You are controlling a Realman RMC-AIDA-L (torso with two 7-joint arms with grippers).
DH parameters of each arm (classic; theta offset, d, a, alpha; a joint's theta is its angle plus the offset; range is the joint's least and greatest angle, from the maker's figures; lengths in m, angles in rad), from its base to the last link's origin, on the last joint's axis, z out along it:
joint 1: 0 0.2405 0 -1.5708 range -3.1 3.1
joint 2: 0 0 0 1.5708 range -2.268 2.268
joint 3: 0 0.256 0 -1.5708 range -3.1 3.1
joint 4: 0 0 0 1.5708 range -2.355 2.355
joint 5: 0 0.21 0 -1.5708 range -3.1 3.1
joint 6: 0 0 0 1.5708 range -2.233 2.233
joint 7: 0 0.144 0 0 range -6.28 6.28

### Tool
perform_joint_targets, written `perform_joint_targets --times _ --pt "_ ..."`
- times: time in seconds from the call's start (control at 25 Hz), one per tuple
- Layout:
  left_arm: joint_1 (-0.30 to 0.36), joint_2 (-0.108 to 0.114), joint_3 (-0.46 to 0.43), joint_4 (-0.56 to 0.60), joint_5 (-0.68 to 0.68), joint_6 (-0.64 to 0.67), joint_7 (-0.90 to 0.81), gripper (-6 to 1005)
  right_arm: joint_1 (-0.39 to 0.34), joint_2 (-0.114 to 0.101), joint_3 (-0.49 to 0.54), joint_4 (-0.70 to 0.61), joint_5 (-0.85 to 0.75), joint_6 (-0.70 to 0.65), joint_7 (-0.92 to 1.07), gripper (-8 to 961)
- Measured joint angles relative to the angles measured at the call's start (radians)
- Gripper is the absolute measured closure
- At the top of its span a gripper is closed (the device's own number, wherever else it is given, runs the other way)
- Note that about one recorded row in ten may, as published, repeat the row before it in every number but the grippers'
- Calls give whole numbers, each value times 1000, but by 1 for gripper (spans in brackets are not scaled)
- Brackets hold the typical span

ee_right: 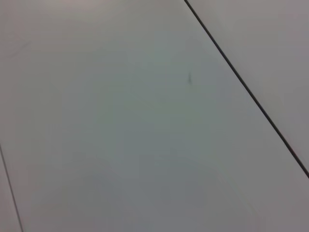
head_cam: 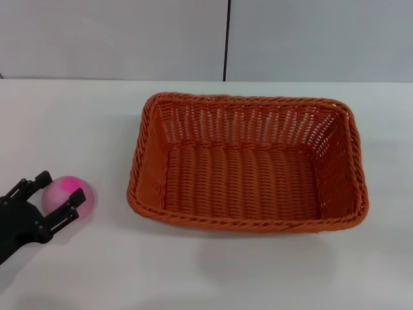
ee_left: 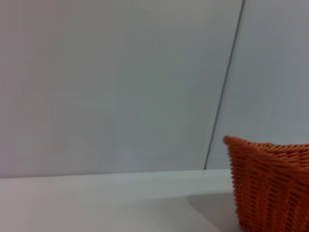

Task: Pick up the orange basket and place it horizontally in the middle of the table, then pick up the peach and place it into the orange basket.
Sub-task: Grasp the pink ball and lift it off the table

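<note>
Seen from the head camera, the left tool (head_cam: 63,192) reached in from the left edge of the tabletop (head_cam: 77,123). Its two black fingers (head_cam: 70,210) were spread wide at the peach (head_cam: 70,197), one finger at the far left edge of the fruit and one across its middle. Whether the fingers actually touched the fruit could not be told. The peach, pale pink with a bright magenta patch facing up, rested on the tabletop near that left edge.

Well apart from the peach, toward the middle of the tabletop, sat the orange basket (head_cam: 248,165), lying with its long sides parallel to the near edge and its open top facing up. Nothing was inside it.

The left wrist camera did not show the peach or the tool's fingers; it showed only a corner of the orange basket (ee_left: 270,186) standing on the tabletop (ee_left: 96,203) before a pale wall (ee_left: 120,82).

The right wrist camera showed only a pale panelled surface (ee_right: 120,121) with a dark seam; the right tool appeared in no view.
</note>
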Motion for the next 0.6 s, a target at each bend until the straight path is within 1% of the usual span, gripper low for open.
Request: perform_joint_targets --times 0.16,0.4,0.6 --pt "0 0 -3 1 -1 12 0 175 -1 0 1 6 0 -1 0 501" --pt "0 1 -7 -1 -6 -4 1 184 -2 -4 2 24 0 0 -3 502" --pt "-1 4 1 -1 -6 -15 1 381 -3 -4 6 25 0 4 -4 502"
